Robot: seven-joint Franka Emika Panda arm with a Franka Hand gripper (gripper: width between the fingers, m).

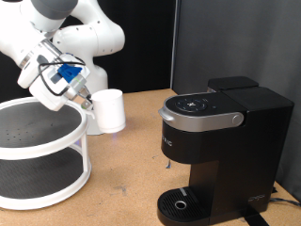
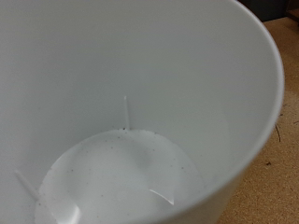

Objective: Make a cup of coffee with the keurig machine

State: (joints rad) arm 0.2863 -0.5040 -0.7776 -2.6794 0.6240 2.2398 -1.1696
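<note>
Cup [image 1: 109,109], empty inside, is sitting well apart from the keurig machine [image 1: 216,141], nowhere near its drip tray [image 1: 181,203]; gripper [image 1: 87,102] is touching it, jaw state unclear.

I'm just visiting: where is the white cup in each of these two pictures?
Exterior view: the cup stands upright on the wooden table, left of centre, between the white tiered rack and the keurig machine, with the gripper at its left side.
Wrist view: the cup fills nearly the whole picture, seen from above into its inside.
Shared landmark: the wooden table, a strip beside the cup's rim in the wrist view.
</note>
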